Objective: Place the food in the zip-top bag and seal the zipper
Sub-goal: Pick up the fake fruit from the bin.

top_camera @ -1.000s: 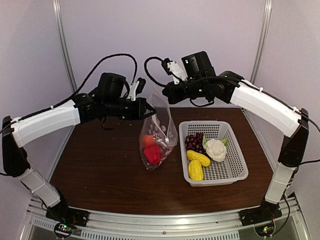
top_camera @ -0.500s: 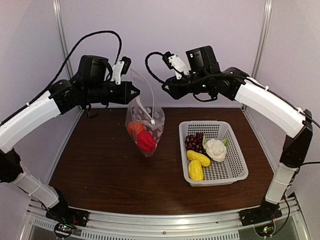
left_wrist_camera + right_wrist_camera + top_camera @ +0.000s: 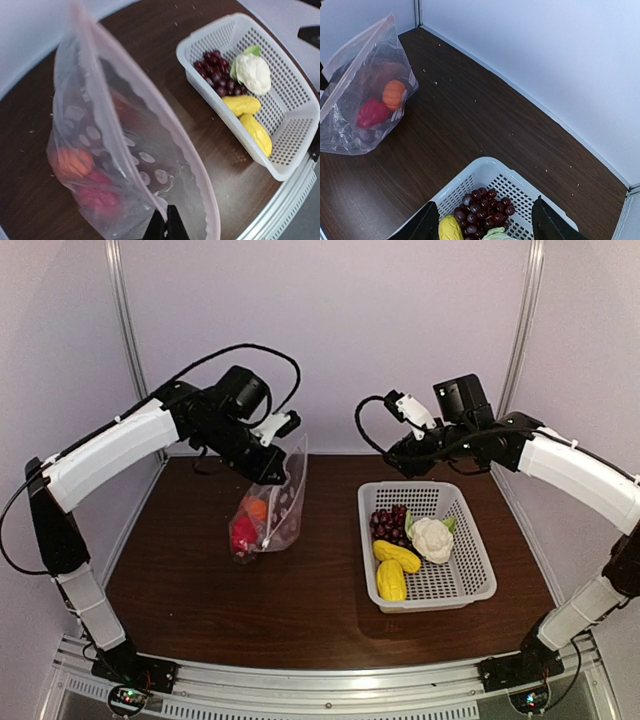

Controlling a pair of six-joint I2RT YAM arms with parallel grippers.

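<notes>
The zip-top bag (image 3: 268, 512) hangs from my left gripper (image 3: 281, 476), its bottom above the table. In the left wrist view my left gripper (image 3: 166, 226) is shut on one lip of the bag (image 3: 115, 150), at the zipper (image 3: 207, 192); the mouth gapes open. Inside lie the orange fruit (image 3: 70, 162) and red pepper (image 3: 97, 197). My right gripper (image 3: 485, 220) stands open and empty above the basket's far-left corner, over the grapes (image 3: 482, 209). The cauliflower (image 3: 432, 538) and two yellow pieces (image 3: 394, 568) lie in the basket.
The white perforated basket (image 3: 470, 585) sits on the right of the brown table (image 3: 200, 600). Pale walls enclose the back and sides. From the right wrist, the bag (image 3: 362, 100) shows far to the left.
My right gripper let go of the bag, opened and swung right over the basket. My left arm carried the bag left above the table.
</notes>
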